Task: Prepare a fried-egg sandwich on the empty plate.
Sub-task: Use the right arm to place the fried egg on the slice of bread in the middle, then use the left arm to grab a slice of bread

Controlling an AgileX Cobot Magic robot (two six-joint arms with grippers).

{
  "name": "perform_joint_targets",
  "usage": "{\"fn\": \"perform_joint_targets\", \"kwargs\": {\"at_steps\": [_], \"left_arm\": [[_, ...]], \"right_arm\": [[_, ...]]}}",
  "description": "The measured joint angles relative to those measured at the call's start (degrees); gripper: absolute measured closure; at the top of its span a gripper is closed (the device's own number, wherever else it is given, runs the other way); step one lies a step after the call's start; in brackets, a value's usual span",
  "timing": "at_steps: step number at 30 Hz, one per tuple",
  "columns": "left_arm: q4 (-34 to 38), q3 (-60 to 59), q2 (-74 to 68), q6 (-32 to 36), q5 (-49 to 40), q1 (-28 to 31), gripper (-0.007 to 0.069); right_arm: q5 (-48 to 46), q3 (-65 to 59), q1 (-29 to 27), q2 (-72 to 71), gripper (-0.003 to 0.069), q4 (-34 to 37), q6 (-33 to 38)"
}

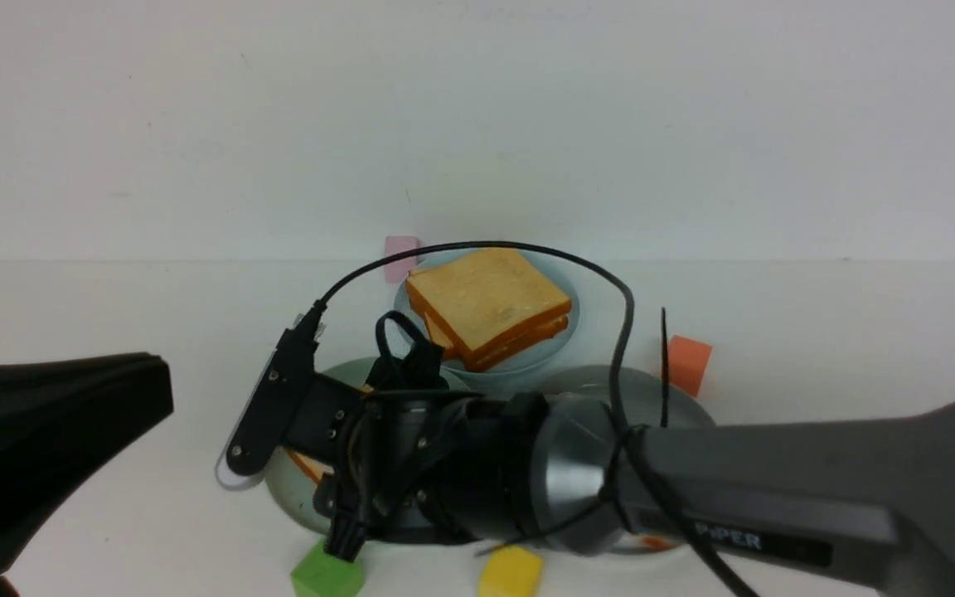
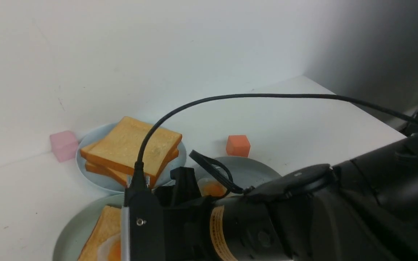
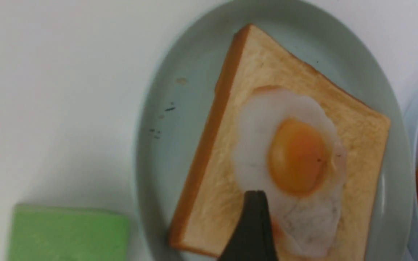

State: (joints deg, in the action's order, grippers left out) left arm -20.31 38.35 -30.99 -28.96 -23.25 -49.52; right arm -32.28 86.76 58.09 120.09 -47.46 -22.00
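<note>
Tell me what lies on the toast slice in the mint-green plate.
One fried egg, yolk up, lies on the toast slice in the mint-green plate. A black finger of the open right gripper covers part of the egg's edge; anything beneath the toast is hidden.

Quick headcount from where I'm standing. Three plates: a pale blue plate [image 1: 519, 367], a green plate [image 3: 165, 108] and a grey plate [image 2: 256, 172]. Four blocks: pink block [image 2: 63, 145], orange block [image 2: 237, 145], green block [image 3: 69, 233], yellow block [image 1: 511, 572]. Toast: a toast stack [image 1: 486, 298] of at least two slices, plus a single slice [image 3: 267, 61]. Eggs, two that I can see: first egg [image 3: 292, 156], second egg [image 2: 212, 188].
</note>
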Motion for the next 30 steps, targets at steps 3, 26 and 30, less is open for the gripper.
{"fn": "perform_joint_targets", "kwargs": {"at_steps": [3,26,30], "left_arm": [[0.00,0.00,0.00,0.00,0.00,0.00,0.0617],[4.06,13.94,-29.47,0.89,-14.67,1.67,0.0638],[14.09,25.10,-43.53,10.46,-16.79,8.59,0.0638]], "right_arm": [[-3.68,0.00,2.13,-2.02,0.0076,0.63,0.00],[-38.61,-13.86,-5.10,-47.97,0.0669,13.58,-2.17],[-39.19,-14.95,-5.49,-56.37,0.0670,15.86,-2.61]]}}
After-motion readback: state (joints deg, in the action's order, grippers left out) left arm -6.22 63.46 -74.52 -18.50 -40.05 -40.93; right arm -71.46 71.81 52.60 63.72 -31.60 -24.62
